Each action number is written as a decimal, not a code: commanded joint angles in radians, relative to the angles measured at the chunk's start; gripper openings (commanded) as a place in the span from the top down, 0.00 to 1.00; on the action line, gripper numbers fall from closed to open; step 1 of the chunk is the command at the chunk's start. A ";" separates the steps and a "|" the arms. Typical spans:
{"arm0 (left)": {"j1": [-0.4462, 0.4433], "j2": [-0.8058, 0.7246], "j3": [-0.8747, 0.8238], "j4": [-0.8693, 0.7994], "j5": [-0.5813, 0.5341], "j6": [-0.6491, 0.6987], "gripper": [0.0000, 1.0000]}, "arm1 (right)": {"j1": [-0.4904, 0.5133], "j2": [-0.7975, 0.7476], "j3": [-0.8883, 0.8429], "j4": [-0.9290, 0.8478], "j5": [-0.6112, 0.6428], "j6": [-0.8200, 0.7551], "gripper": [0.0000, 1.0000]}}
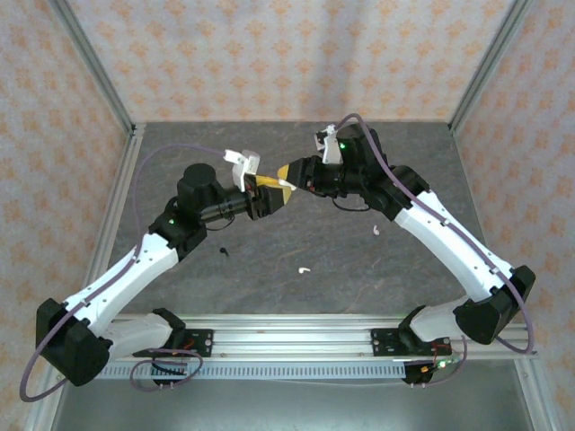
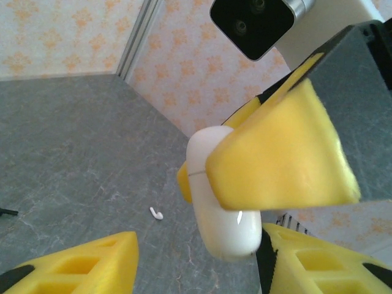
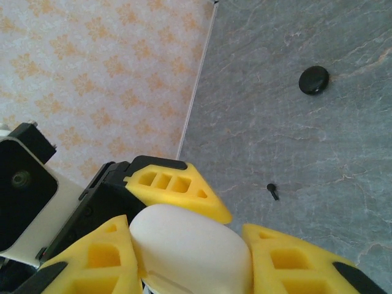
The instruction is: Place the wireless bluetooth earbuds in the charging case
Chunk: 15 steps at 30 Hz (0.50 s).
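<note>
- Toward the near edge of the surface (image 1: pixel 341 292), about midway across: one white earbud (image 1: pixel 305 268), lying loose and well apart from both grippers.
- A little farther in, left of middle: a black earbud (image 1: pixel 223 250). Right of middle: a second white earbud (image 1: pixel 375 230). Not yet seated in anything, by the look of it.
- Above the middle of the surface, lifted clear of it: the white charging case (image 2: pixel 220 226), pinched across its body by the right gripper (image 3: pixel 187 236), with pads pressed to both sides.
- Just beside it: the left gripper (image 1: pixel 272 191), released, with fingers spread around the case's end, near one finger and clear of the other.
- Seam visible round the case and lid apparently closed, so probably in need of prying open before any bud goes in.
- Risk of slipping: a smooth rounded shell in soft pads, easy to twist out and drop with an uneven pull or nudge from the left fingers.
- Risk of closing the left fingers off the lid line and merely squeezing the case shut.
- Later risk: flicking a tiny bud across the surface with a badly centred pinch, or fetching the black bud for a white case.
</note>
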 commanded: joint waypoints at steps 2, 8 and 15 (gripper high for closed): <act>-0.001 0.012 0.037 0.070 0.035 -0.013 0.52 | 0.008 -0.003 0.005 0.048 -0.041 0.020 0.76; -0.002 0.026 0.036 0.112 0.034 -0.037 0.58 | 0.010 0.003 -0.013 0.081 -0.072 0.056 0.76; -0.001 0.036 0.017 0.186 0.013 -0.066 0.72 | 0.009 0.002 -0.022 0.088 -0.073 0.088 0.74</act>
